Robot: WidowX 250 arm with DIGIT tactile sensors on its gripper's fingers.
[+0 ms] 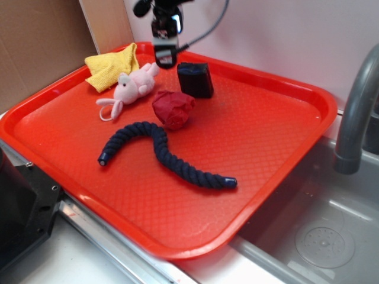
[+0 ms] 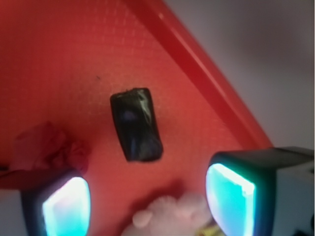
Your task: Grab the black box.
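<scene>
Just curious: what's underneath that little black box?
The black box sits directly on the red tray. Bare tray surrounds it; whatever lies beneath its base is hidden.

Arm: black, only its lowest part shows at the top edge of the exterior view, with blocky dark housings.
Cable (image 1: pixel 212 25): thin, dark, curving in a loop from the arm's right side down toward the gripper.
Gripper (image 1: pixel 165 54): black body with a pale, whitish front face and a dark lower end in the exterior view.
Fingers (image 2: pixel 230 200): two, in the wrist view; each a rounded-rectangle pad glowing cyan to white, framed by a thick dark rim with soft corners.
Finger backs: the right one joins a flat grey-black plate; the left one is blurred.
Markings, screws: too blurred to tell.
</scene>
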